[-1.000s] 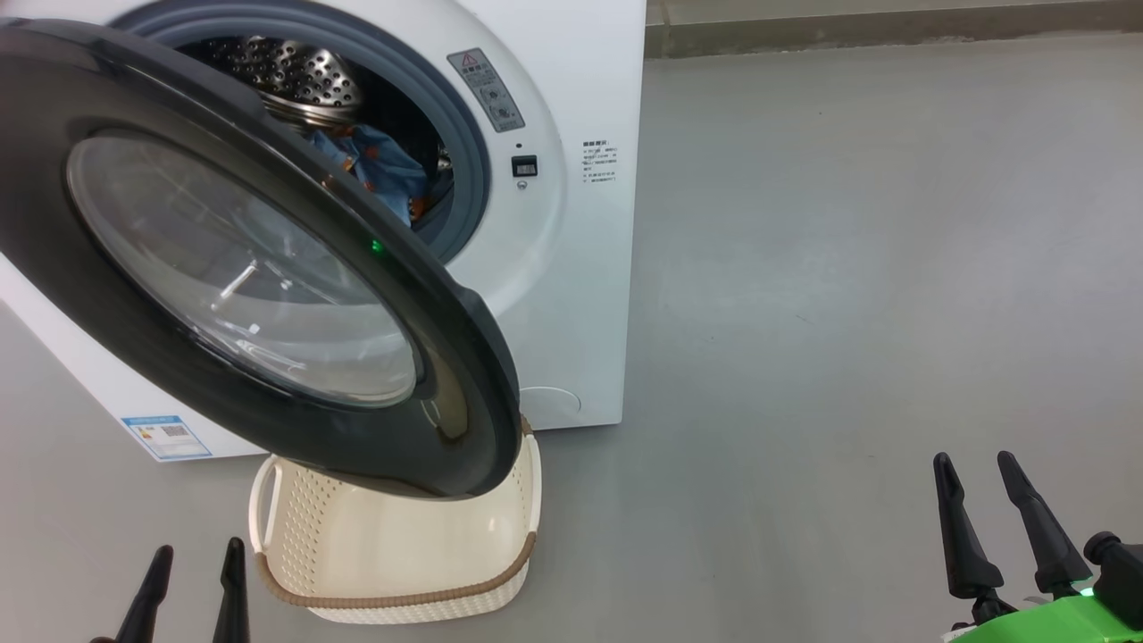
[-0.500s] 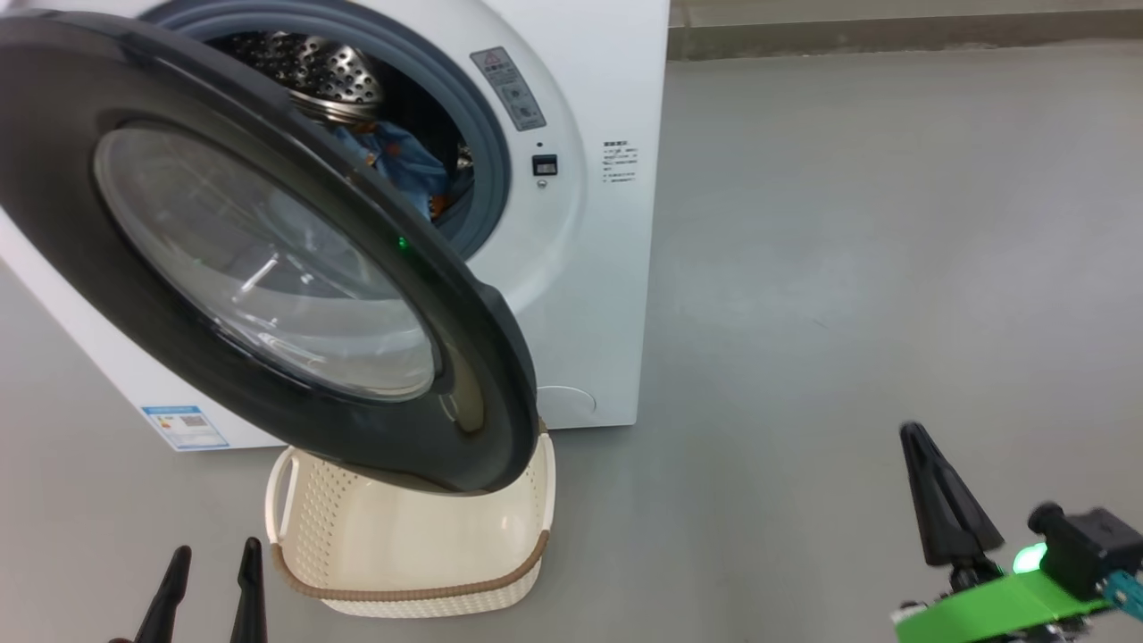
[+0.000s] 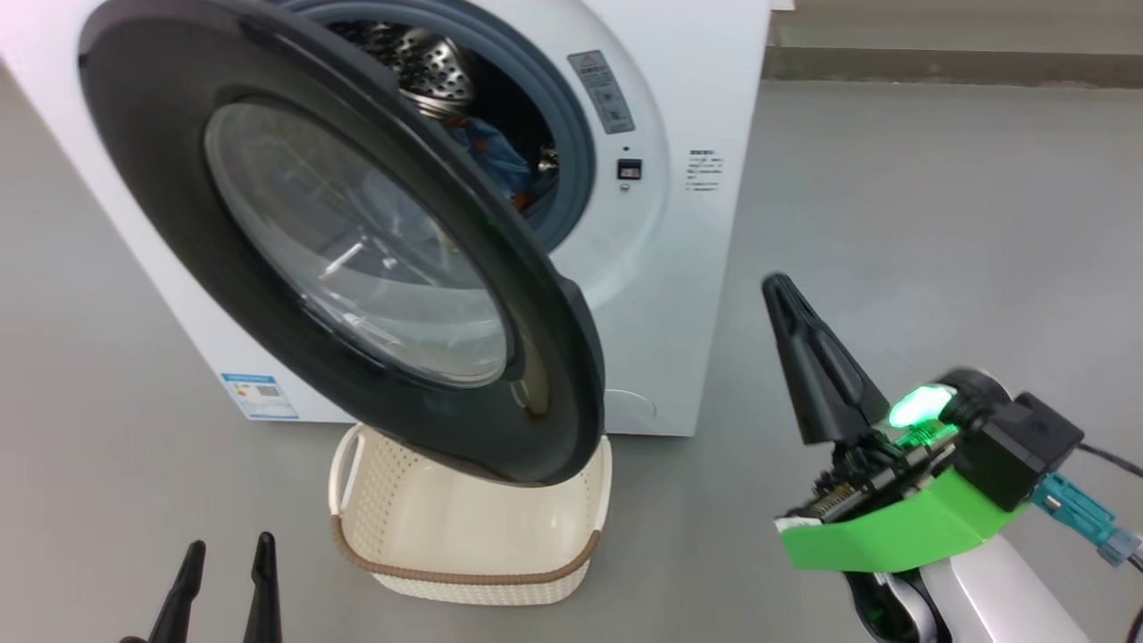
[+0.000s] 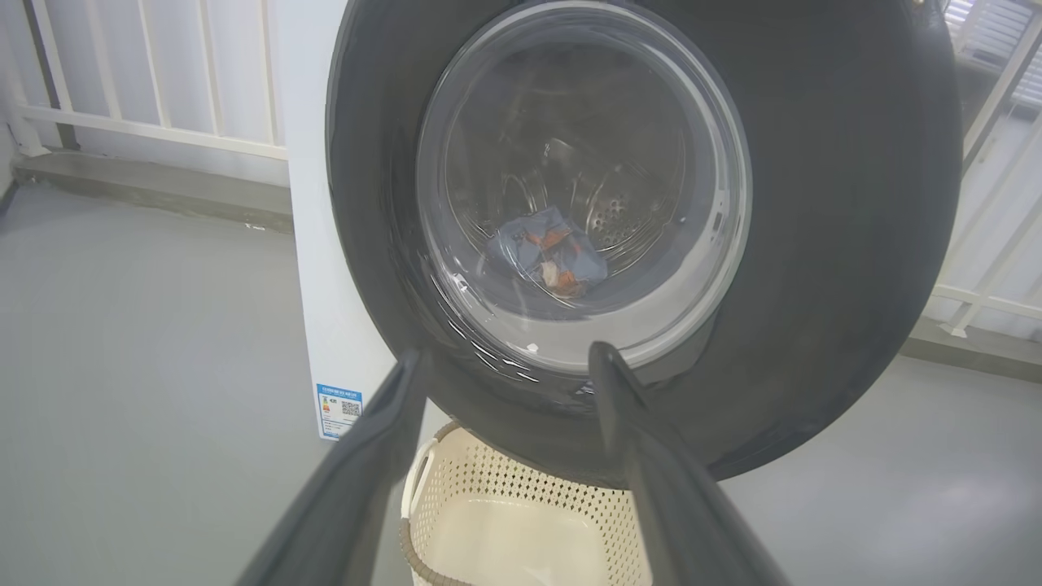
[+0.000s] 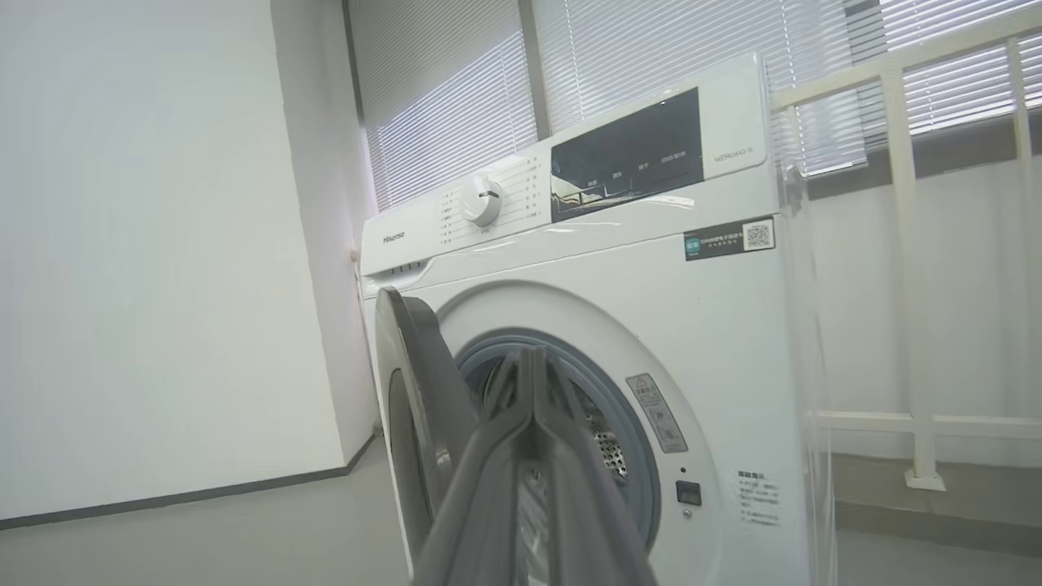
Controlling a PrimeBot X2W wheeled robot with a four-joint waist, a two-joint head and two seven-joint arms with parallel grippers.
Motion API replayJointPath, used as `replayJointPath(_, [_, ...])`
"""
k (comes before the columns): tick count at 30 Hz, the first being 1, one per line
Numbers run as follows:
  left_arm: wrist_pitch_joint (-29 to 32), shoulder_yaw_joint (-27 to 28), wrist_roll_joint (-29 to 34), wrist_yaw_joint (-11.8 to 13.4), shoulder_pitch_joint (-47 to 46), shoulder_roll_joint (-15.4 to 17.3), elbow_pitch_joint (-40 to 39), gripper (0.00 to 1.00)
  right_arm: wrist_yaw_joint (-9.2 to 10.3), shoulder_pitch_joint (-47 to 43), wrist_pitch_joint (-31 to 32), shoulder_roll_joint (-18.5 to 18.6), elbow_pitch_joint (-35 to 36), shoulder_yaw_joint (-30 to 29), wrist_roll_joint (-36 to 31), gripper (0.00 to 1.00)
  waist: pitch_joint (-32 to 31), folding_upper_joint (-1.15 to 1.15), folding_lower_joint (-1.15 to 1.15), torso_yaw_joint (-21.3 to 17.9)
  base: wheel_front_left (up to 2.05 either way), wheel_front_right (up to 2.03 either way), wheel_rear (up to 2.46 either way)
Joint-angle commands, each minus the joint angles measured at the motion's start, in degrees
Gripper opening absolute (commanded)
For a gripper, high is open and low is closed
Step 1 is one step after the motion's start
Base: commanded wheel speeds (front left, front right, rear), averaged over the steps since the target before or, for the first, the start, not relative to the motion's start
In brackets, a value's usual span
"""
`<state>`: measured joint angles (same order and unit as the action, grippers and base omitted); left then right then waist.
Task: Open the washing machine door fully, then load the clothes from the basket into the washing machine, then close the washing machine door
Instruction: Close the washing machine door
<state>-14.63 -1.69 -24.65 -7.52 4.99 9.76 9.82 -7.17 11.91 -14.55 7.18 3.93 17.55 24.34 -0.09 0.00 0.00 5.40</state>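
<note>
The white washing machine [image 3: 705,98] stands with its black washing machine door [image 3: 143,179] swung partway out over the basket [image 3: 464,576]. Blue clothes [image 3: 496,156] lie inside the steel drum; in the left wrist view the clothes [image 4: 549,256] show through the door glass. The cream basket's inside looks bare where it shows. My left gripper [image 3: 225,558] is open at the lower left, low in front of the door [image 4: 847,203]. My right gripper [image 3: 775,286] is raised to the right of the door's free edge, shut on nothing; in its wrist view the right gripper [image 5: 533,358] points at the drum opening.
Grey floor [image 3: 938,223] spreads open to the right of the machine. A white railing [image 4: 163,134] and blinds run behind it, and a white wall [image 5: 163,244] stands on its hinge side. A blue label sticker [image 3: 259,396] sits low on the machine's front.
The head camera has shifted, so the whole scene sits further right. My right gripper has shut and risen toward the door's free edge. The left gripper stays open and low.
</note>
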Motion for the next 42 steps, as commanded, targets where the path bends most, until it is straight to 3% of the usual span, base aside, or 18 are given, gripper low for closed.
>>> replayJointPath(1, [-0.4,1.6,0.0,0.0,-1.6,0.7,-1.8,1.0,-0.32,3.5,-0.4,-0.5,2.9,2.4,0.5,0.0,-0.1,0.0,0.0,2.2,0.0,0.0,0.0])
replayJointPath(6, [-0.4,1.2,0.0,0.0,-2.1,0.6,-2.5,1.0,-0.32,6.2,-0.4,-0.9,4.0,7.6,1.2,0.0,0.1,0.0,0.0,4.8,0.0,0.0,0.0])
replayJointPath(13, [-0.4,0.4,-0.1,0.0,-2.6,0.2,-2.9,1.0,-0.32,7.1,-0.4,-1.7,-0.5,14.9,2.7,0.0,1.2,0.0,0.0,7.4,0.0,0.0,0.0])
replayJointPath(26, [-0.4,-0.6,-0.4,0.0,-6.7,-2.0,-3.2,1.0,-0.32,11.7,-0.4,-1.3,-17.6,26.4,5.9,0.0,7.1,0.0,0.0,11.3,0.0,0.0,0.0])
replayJointPath(35, [-0.4,-1.0,-0.7,0.0,-9.1,-3.0,-3.0,1.0,-0.32,14.8,-0.4,-0.6,-25.3,26.6,6.4,0.0,10.4,0.0,0.0,11.9,0.0,0.0,0.0])
replayJointPath(42, [-0.4,-1.3,-0.8,0.0,-10.6,-3.5,-2.9,1.0,-0.32,15.6,-0.4,-0.4,-28.2,23.5,6.0,0.0,12.0,0.0,0.0,12.0,0.0,0.0,0.0])
